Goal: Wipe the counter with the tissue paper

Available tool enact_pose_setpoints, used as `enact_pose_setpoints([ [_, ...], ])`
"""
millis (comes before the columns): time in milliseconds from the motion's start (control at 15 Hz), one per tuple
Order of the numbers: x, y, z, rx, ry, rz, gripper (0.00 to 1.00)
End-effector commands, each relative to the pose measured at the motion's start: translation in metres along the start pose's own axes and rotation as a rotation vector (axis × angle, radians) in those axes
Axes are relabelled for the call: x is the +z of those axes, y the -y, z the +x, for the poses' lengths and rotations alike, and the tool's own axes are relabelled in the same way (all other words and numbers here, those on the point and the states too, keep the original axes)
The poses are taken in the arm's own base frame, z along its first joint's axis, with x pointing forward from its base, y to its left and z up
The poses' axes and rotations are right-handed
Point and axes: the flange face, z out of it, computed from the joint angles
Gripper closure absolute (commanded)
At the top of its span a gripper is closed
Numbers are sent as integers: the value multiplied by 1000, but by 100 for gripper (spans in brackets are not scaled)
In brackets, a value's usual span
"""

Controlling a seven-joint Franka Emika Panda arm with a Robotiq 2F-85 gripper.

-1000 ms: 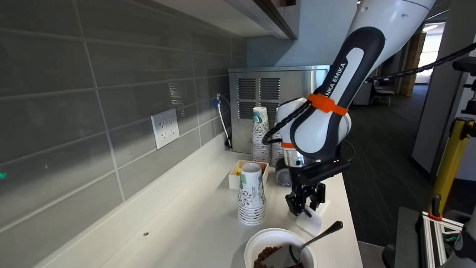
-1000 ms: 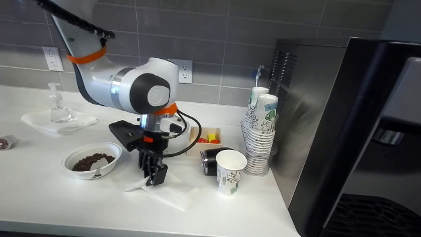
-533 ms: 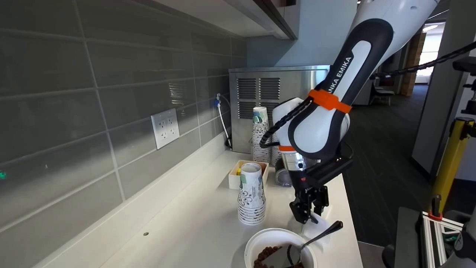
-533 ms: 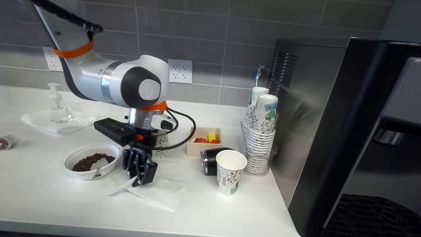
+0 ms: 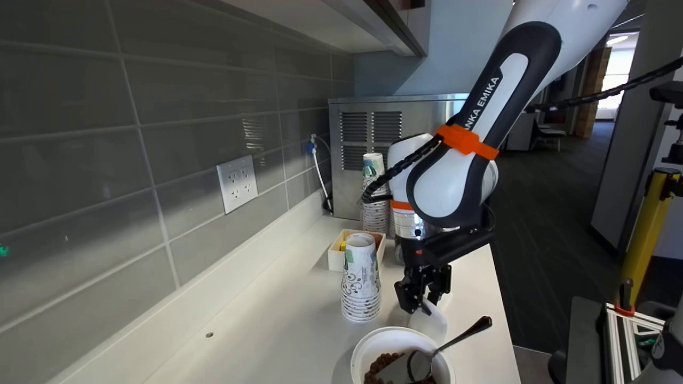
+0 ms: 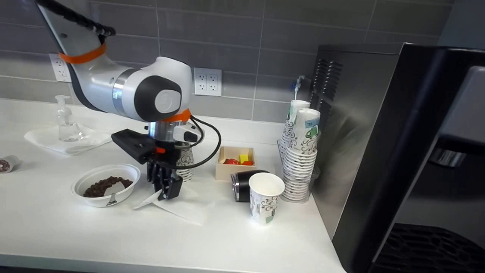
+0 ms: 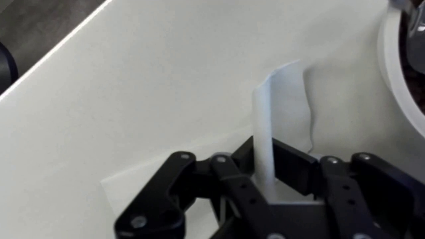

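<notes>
The off-white counter (image 5: 256, 341) shows in both exterior views (image 6: 235, 248) and in the wrist view (image 7: 159, 86). The white tissue paper (image 6: 185, 210) lies partly flat on it, with one edge pulled up into a fold. In the wrist view the tissue's fold (image 7: 289, 106) stands between the fingertips. My gripper (image 7: 262, 137) is shut on this fold, low over the counter. In both exterior views the gripper (image 5: 424, 304) points down beside the white bowl (image 6: 94, 202), with the tissue trailing from it (image 6: 166, 195). The part of the tissue under the fingers is hidden.
The bowl (image 7: 391, 59), holding dark pieces and a spoon, is close to the tissue. A cup stack (image 5: 361, 282) stands behind the gripper. A wooden box (image 6: 227, 172), black tumbler (image 6: 244, 185), single cup (image 6: 266, 204) and steel machine (image 6: 356, 113) stand farther along. A soap bottle (image 6: 70, 131) stands on another white sheet.
My gripper has dragged the tissue along the counter toward the bowl, then back toward the tiled wall. It stays shut on the tissue. The bowl and cups have not moved.
</notes>
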Motion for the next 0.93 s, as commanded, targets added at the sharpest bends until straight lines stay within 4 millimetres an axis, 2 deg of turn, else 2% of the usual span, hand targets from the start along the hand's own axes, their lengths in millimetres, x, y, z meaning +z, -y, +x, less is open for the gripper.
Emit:
enact_pose_setpoints([
  [0,16,5,4,5,36,-45,97],
  [400,30,-2,-19,-44,192,-112,97],
  [600,26,-3,-28,-61,229,-107,97],
  [867,13,0,-24,-25,175,-40,97],
])
